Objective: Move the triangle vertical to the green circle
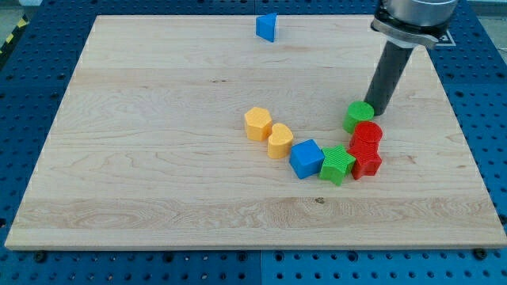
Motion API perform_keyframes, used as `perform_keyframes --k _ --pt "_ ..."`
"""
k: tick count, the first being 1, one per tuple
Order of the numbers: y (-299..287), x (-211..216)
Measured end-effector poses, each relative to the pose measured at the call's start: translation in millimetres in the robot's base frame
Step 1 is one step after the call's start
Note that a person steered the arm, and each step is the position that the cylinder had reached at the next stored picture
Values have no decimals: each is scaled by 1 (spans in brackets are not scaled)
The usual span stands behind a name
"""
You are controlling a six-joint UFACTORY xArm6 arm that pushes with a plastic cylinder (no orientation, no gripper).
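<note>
A blue triangle block [267, 27] lies near the board's top edge, a little right of centre. A green circle block [359, 116] stands at the right of the board. My tip [374, 109] rests just to the right of the green circle's top, touching or almost touching it. The dark rod rises from there to the arm at the view's top right. The triangle is far up and to the left of the tip.
Below the green circle sit a red round block [367, 134] and a red star block [365, 162]. Left of them lie a green star block [337, 165], a blue cube [306, 158], a yellow heart block [280, 142] and an orange hexagon block [257, 123]. All lie on the wooden board [158, 158].
</note>
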State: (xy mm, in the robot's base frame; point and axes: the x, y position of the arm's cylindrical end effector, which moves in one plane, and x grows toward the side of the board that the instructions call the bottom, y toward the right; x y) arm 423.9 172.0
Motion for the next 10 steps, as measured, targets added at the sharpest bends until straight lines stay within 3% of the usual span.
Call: perform_keyframes --k 2,3,5,6,9,10 --pt "1 -4" --pt "48 -22" --pt "49 -93" --pt "49 -101" --pt "-67 -101" --pt "-75 -101"
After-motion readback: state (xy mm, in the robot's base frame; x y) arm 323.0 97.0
